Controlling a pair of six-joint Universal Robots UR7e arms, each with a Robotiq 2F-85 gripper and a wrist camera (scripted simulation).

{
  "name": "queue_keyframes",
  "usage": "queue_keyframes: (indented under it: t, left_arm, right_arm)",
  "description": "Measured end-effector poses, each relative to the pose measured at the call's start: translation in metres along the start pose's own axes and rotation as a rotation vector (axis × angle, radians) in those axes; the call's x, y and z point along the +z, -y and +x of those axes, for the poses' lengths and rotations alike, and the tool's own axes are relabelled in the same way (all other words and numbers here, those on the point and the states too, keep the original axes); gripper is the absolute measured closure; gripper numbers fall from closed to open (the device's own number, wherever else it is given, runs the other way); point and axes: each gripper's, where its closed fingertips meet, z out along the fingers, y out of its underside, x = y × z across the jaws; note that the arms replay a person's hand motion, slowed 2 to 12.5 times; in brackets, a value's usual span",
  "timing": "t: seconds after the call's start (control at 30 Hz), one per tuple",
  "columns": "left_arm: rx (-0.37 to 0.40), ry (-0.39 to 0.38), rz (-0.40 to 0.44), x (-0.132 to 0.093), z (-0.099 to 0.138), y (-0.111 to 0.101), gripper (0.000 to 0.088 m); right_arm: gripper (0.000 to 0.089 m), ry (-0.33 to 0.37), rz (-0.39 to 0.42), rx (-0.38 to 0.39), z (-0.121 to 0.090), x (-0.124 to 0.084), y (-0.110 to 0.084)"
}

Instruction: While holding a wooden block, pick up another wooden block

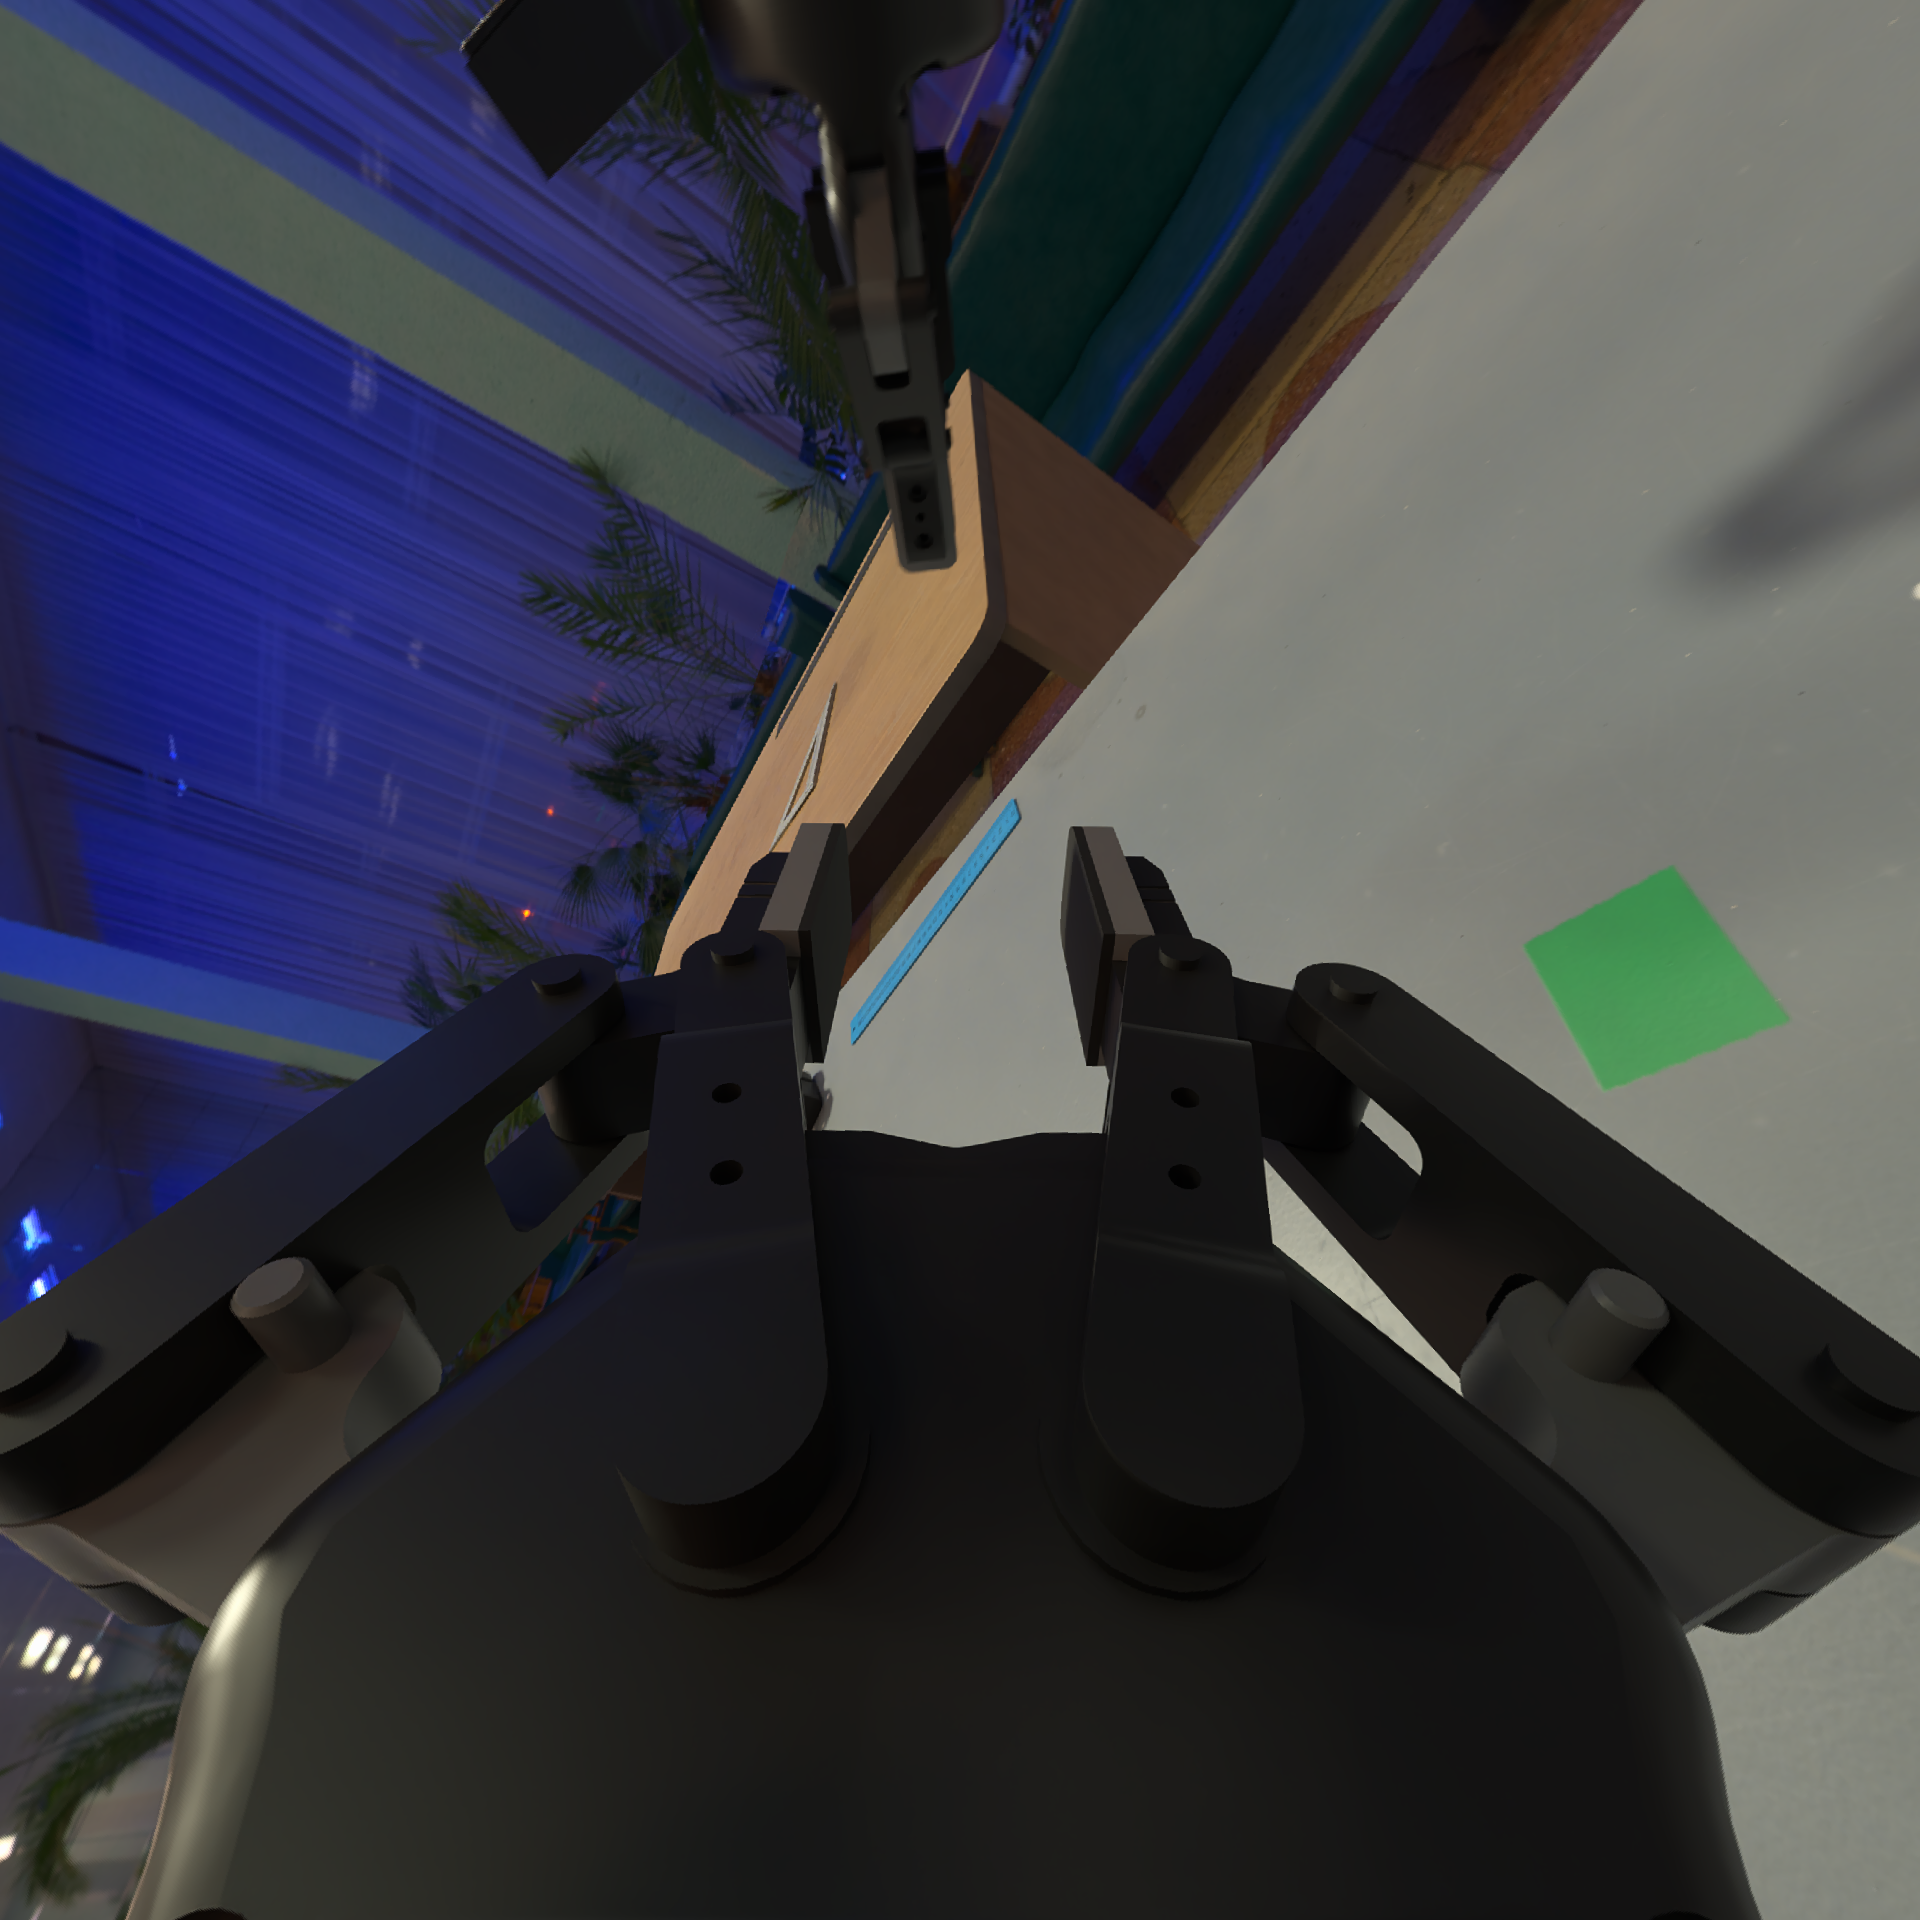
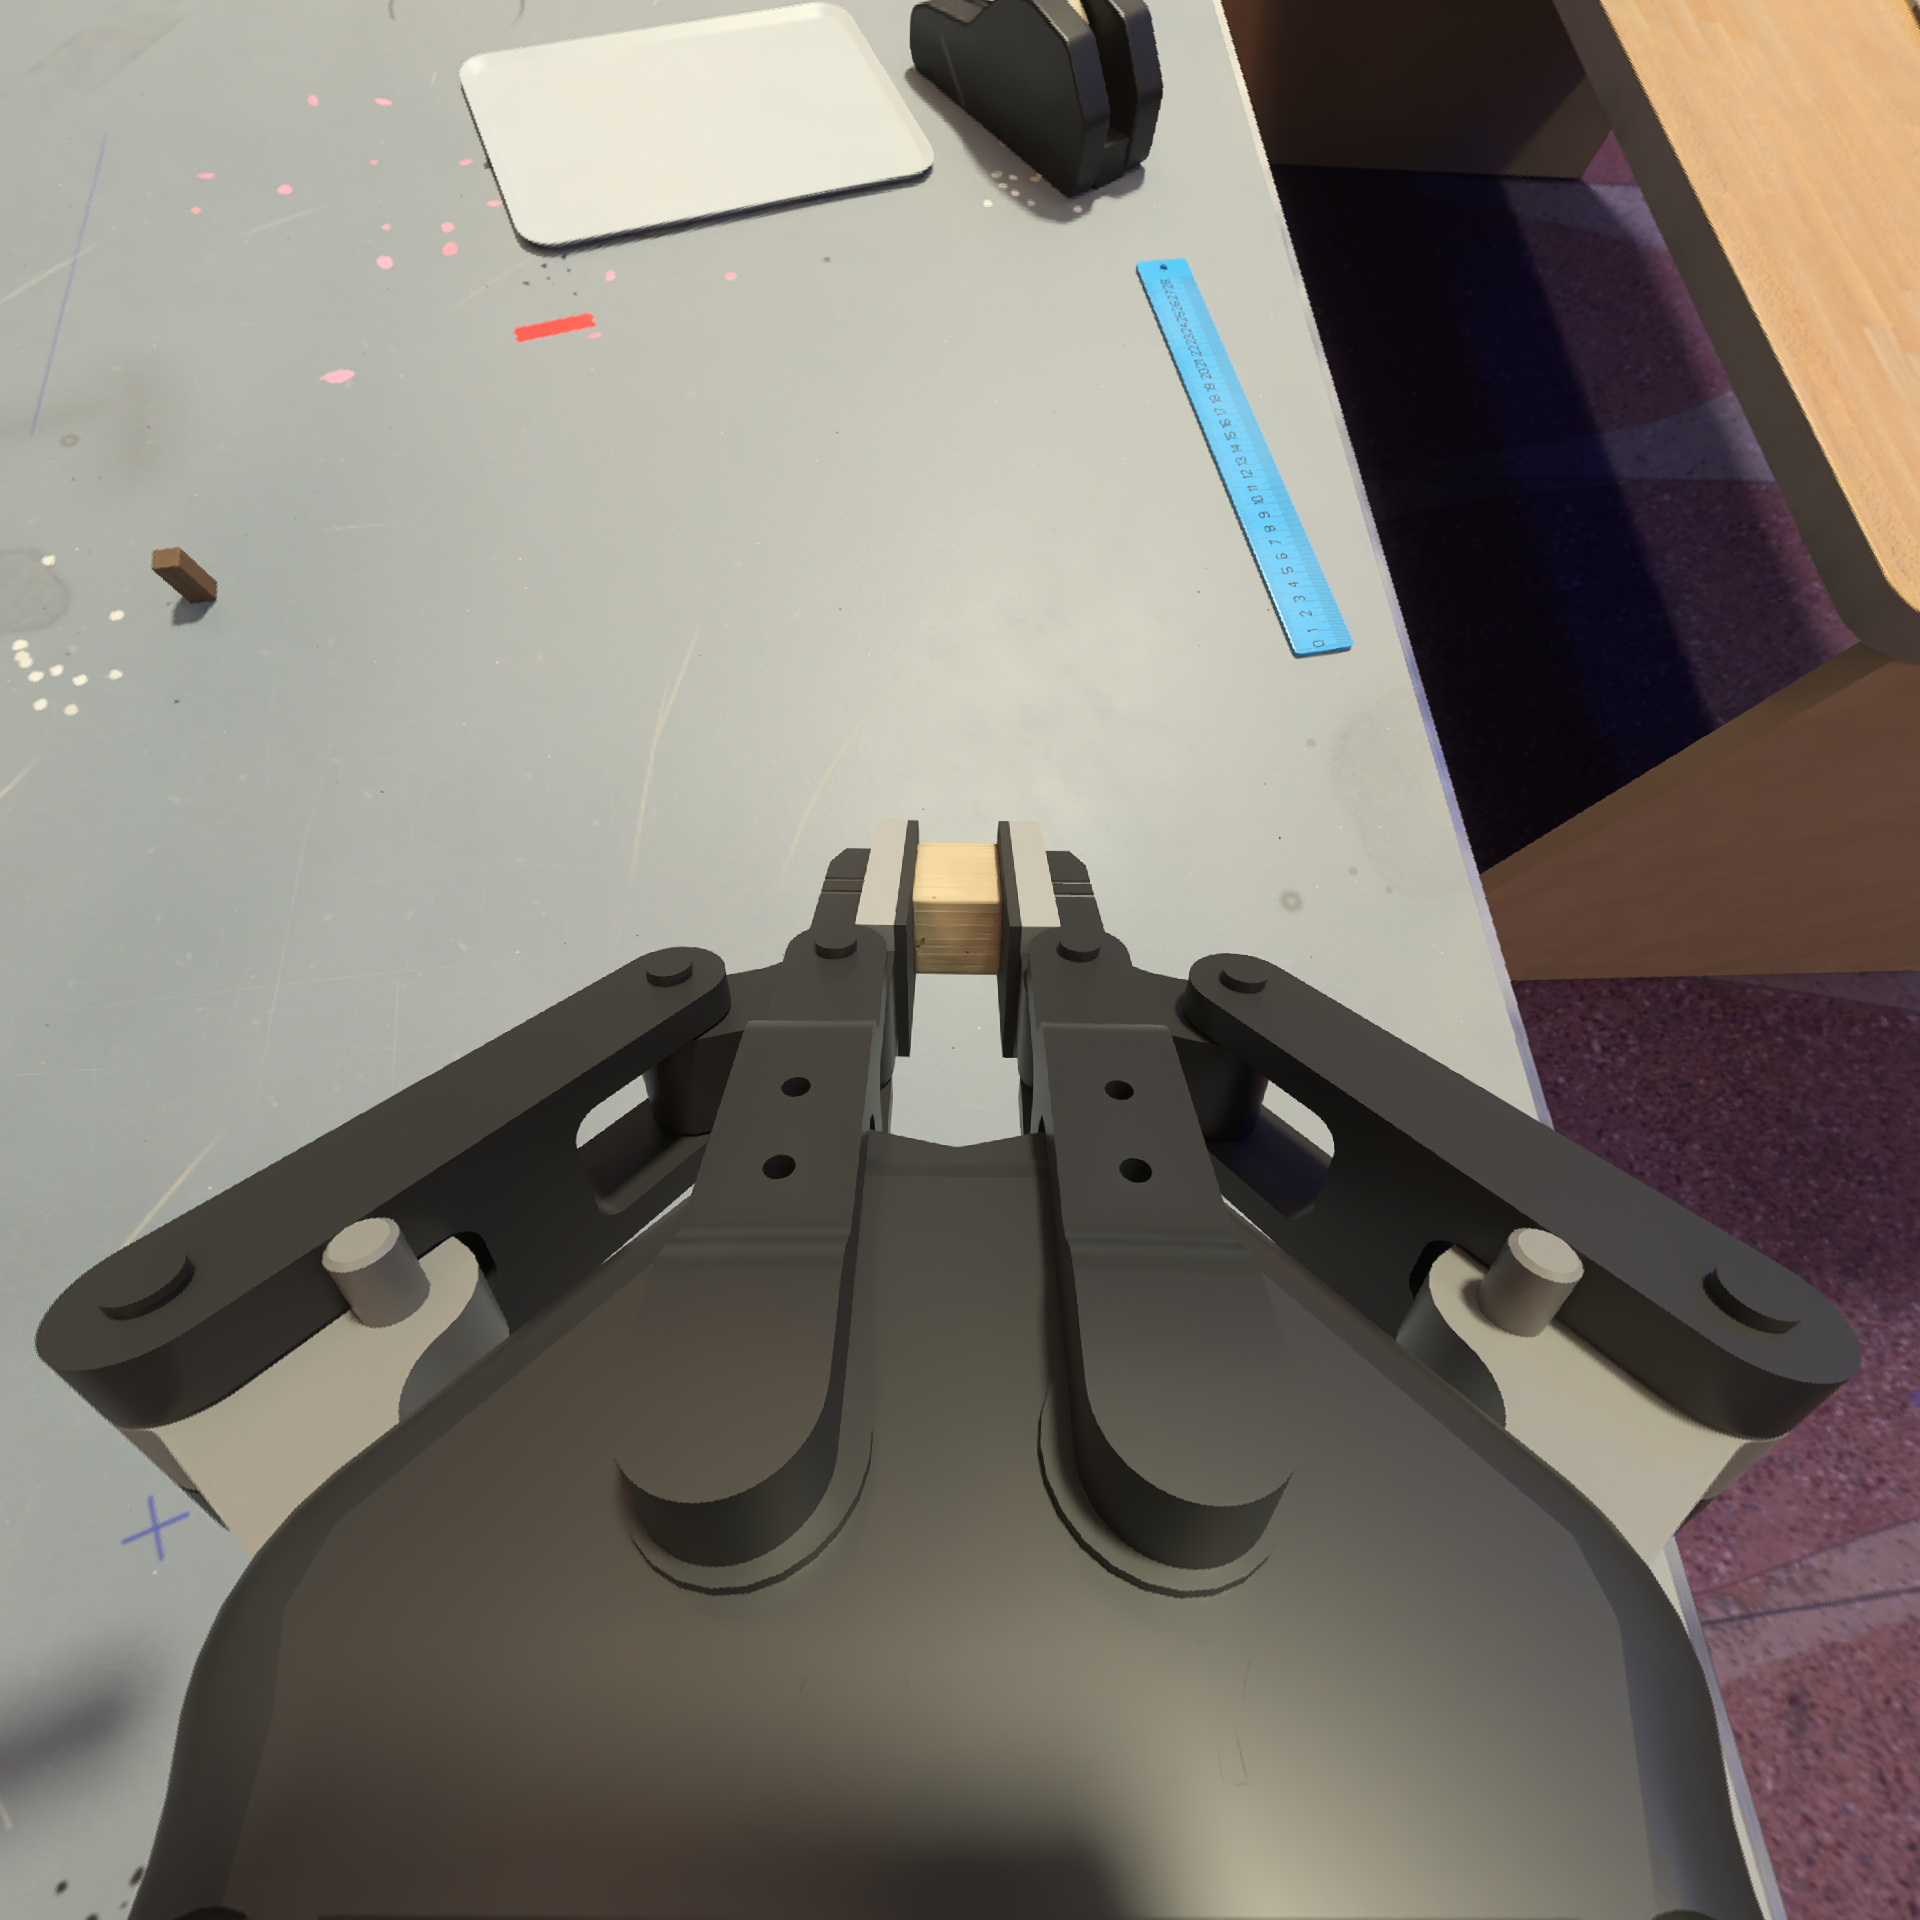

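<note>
In the right wrist view my right gripper is shut on a pale wooden block, held between its pads above the grey table. A small dark brown wooden block lies on the table far to the left of it. In the left wrist view my left gripper is open and empty, tilted, above the table edge. The right gripper shows far off in that view, seen edge-on; its block is hidden there.
A blue ruler lies near the table's right edge and also shows in the left wrist view. A white tray and a black holder stand at the far end. A green square lies on the table. A wooden bench stands beyond the edge.
</note>
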Motion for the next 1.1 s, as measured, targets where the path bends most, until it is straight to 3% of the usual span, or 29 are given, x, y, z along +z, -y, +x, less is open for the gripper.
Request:
queue_keyframes:
  t: [0.6, 1.1]
  left_arm:
    - [-0.124, 0.028, -0.214, -0.025, -0.067, -0.082, 0.0516]
    - [-0.336, -0.124, -0.518, -0.048, -0.07, -0.179, 0.0522]
  right_arm:
    - [0.076, 0.0, 0.0, -0.001, 0.0, 0.0, 0.0]
    - [0.076, 0.0, 0.001, 0.0, 0.0, 0.0, 0.0]
